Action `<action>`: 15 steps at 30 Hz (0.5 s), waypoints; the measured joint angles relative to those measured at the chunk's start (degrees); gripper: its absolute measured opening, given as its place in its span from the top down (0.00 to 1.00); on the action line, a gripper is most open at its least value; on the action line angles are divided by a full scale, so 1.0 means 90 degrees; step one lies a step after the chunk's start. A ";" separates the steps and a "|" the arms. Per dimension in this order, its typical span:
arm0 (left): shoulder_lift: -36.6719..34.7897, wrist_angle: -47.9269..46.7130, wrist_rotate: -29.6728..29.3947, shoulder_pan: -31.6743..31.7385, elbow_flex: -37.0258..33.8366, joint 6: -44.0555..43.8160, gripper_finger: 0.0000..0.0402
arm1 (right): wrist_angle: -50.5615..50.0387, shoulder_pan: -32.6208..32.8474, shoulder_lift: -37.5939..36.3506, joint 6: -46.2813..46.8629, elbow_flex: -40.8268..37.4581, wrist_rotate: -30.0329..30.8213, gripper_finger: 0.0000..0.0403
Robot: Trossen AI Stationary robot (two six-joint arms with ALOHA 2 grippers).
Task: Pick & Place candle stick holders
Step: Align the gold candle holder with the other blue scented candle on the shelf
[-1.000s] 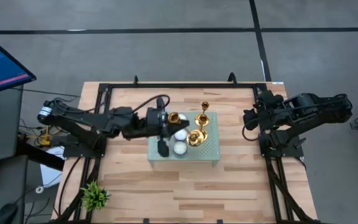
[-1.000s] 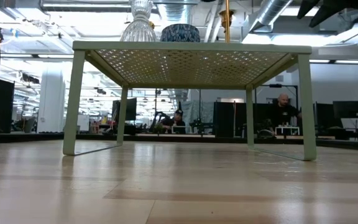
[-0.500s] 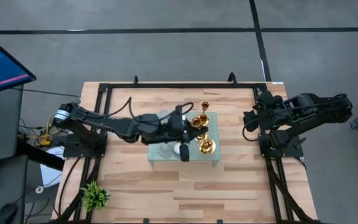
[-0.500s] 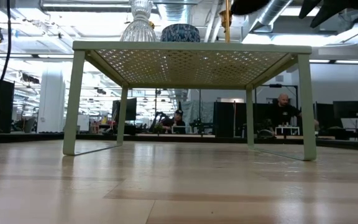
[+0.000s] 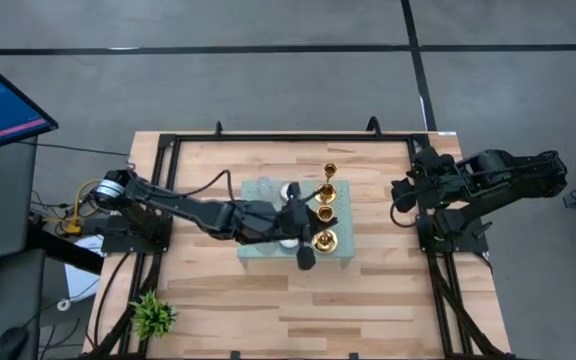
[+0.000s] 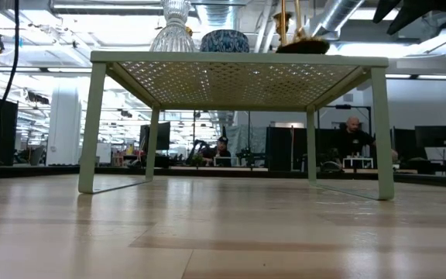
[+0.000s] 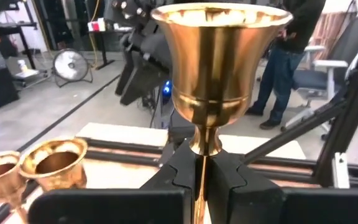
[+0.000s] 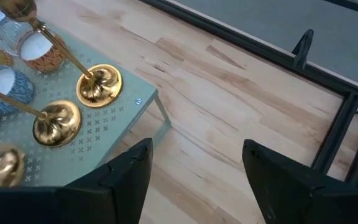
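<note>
The left hand point(image 7: 202, 180), clamped on a shiny gold candlestick point(image 7: 219, 74), hides its stem. The right hand point(image 8: 194, 171) gapes empty, frame right.

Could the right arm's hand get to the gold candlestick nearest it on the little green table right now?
Probably yes. The right hand waits open beside the green table, with bare wood between them. The nearest candlestick stands at that edge; the left hand grips another candlestick close by.

Gold candlestick point(image 7: 219, 68) stem clamped between dark fingers point(image 7: 182, 168), two more gold cups point(image 7: 53, 163) beside
</note>
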 joint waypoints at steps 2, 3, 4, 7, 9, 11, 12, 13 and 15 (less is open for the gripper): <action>0.0000 -0.0041 -0.0031 0.0011 -0.0002 0.0002 0.97 | 0.0000 0.0000 0.0000 0.0000 0.0000 -0.0056 0.41; 0.0000 -0.0037 -0.0043 0.0014 -0.0002 0.0002 0.97 | 0.0000 0.0000 0.0000 0.0001 0.0000 -0.0091 0.41; 0.0000 -0.0016 -0.0060 0.0014 -0.0002 0.0002 0.97 | 0.0000 0.0000 0.0000 0.0002 0.0000 -0.0114 0.41; 0.0000 -0.0015 -0.0051 0.0011 -0.0015 -0.0025 0.97 | 0.0000 0.0000 0.0000 0.0002 0.0000 -0.0119 0.41; 0.0035 -0.0055 -0.0038 0.0007 -0.0017 -0.0178 0.97 | 0.0002 0.0000 0.0000 0.0002 0.0000 -0.0121 0.41; 0.0058 -0.0117 -0.0038 0.0009 -0.0022 -0.0221 0.97 | 0.0002 0.0000 0.0000 0.0002 0.0000 -0.0136 0.41; 0.0058 -0.0162 -0.0041 0.0009 -0.0029 -0.0216 0.97 | 0.0002 0.0000 0.0000 0.0002 0.0000 -0.0138 0.41; 0.0058 -0.0172 -0.0041 0.0012 -0.0029 -0.0209 0.97 | 0.0003 0.0000 0.0000 0.0002 0.0000 -0.0139 0.41; 0.0058 -0.0170 -0.0041 0.0037 -0.0029 -0.0208 0.97 | 0.0005 0.0000 0.0000 0.0002 0.0000 -0.0141 0.41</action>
